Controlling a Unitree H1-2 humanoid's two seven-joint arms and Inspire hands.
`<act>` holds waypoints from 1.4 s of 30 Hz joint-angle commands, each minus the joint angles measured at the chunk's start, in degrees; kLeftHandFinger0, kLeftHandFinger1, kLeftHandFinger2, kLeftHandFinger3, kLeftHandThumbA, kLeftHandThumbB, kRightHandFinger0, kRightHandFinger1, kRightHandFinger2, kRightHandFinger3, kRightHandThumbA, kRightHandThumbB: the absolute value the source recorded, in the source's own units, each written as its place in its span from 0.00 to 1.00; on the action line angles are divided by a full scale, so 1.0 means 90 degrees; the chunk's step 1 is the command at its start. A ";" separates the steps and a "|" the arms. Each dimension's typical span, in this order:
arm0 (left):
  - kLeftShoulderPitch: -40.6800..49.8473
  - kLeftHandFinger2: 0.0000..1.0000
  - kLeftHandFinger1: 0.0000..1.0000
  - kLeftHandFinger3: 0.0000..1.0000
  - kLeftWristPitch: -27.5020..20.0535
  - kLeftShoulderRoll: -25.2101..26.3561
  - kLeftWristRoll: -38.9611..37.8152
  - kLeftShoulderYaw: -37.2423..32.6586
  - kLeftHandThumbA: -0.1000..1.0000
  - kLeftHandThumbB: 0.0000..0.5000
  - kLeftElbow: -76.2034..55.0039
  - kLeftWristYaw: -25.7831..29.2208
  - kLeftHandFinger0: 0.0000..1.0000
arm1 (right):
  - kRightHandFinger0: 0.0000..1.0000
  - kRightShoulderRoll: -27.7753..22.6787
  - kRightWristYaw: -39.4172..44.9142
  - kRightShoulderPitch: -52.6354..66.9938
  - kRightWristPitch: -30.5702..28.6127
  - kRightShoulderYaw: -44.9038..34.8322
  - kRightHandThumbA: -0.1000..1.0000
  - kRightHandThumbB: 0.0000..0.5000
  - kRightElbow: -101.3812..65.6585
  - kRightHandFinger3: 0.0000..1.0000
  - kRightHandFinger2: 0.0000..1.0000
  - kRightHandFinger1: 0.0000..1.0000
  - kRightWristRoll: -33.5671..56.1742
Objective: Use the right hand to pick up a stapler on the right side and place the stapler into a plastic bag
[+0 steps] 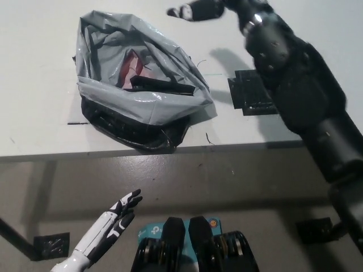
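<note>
Nearest us, our white left hand [112, 225] hangs in front of the worktop [39, 130], fingers apart and empty. The black stapler [164, 85] lies inside the grey plastic bag [108, 93]. Beyond it, our black right hand [190, 11] hovers, blurred, loosely spread and holding nothing.

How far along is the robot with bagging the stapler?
Nearly finished. Done: the black stapler lies inside the grey plastic bag. In hand: nothing; the black right hand hangs clear beyond the bag, empty. The white left hand rests open at lower left. Left: probably only drawing the arm back.
</note>
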 commanded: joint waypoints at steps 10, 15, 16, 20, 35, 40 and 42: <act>-0.0715 1.00 1.00 1.00 -0.0179 0.0079 -0.0467 0.0443 1.00 0.45 0.0145 0.0117 1.00 | 1.00 -0.1924 0.0235 0.4142 0.0794 -0.2410 1.00 0.60 -0.8242 1.00 1.00 1.00 0.2512; -0.0760 1.00 1.00 1.00 -0.0136 0.0050 -0.0433 0.0448 1.00 0.45 0.0211 0.0156 1.00 | 1.00 -0.1486 -0.0058 0.5577 0.0371 -0.2079 1.00 0.53 -0.8716 1.00 1.00 1.00 0.2479; -0.0758 1.00 1.00 1.00 -0.0119 0.0046 -0.0449 0.0450 1.00 0.46 0.0218 0.0148 1.00 | 1.00 -0.1380 -0.0091 0.5852 0.0180 -0.1987 1.00 0.50 -0.8684 1.00 1.00 1.00 0.2406; -0.0678 1.00 1.00 1.00 -0.0078 0.0017 -0.0518 0.0476 1.00 0.44 0.0203 0.0147 1.00 | 1.00 -0.0886 -0.0112 0.6535 -0.0087 -0.1607 1.00 0.62 -0.8189 1.00 1.00 1.00 0.2334; -0.0607 1.00 1.00 1.00 -0.0062 -0.0050 -0.0423 0.0549 1.00 0.45 0.0253 0.0075 1.00 | 1.00 0.0226 0.0164 0.6310 -0.0718 -0.1375 0.86 0.21 -0.4509 1.00 1.00 1.00 0.2103; -0.0581 1.00 1.00 1.00 -0.0054 -0.0032 -0.0359 0.0558 1.00 0.48 0.0216 0.0064 1.00 | 1.00 0.0361 0.0439 0.6219 -0.0787 -0.1357 0.80 0.27 -0.3627 1.00 1.00 1.00 0.2401; -0.0583 1.00 1.00 1.00 -0.0078 -0.0025 -0.0355 0.0564 1.00 0.46 0.0224 0.0060 1.00 | 1.00 0.0353 0.0460 0.6188 -0.0814 -0.1334 0.80 0.29 -0.3391 1.00 1.00 1.00 0.2315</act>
